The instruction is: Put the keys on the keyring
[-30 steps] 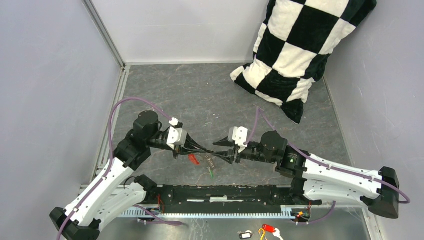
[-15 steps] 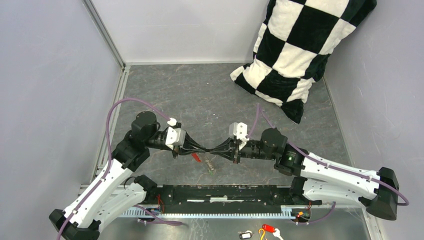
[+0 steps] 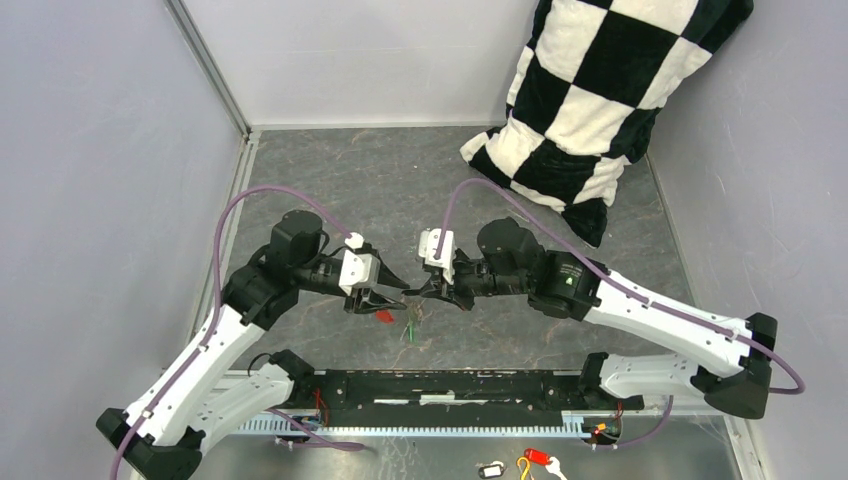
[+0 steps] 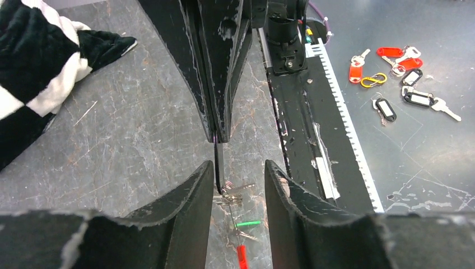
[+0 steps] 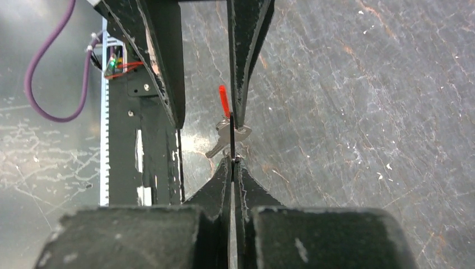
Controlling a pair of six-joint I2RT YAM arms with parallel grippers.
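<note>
Keys (image 4: 246, 223), several in all, keyrings (image 4: 225, 194), several

No text, brand, number or sign can be read in any view. The white inserts of the black-framed key tags (image 4: 385, 109), to the right of the toothed rail (image 4: 343, 120), are too small to make out.

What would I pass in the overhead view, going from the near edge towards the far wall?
First the loose tags → black rail → keys → checkered pillow.
</note>
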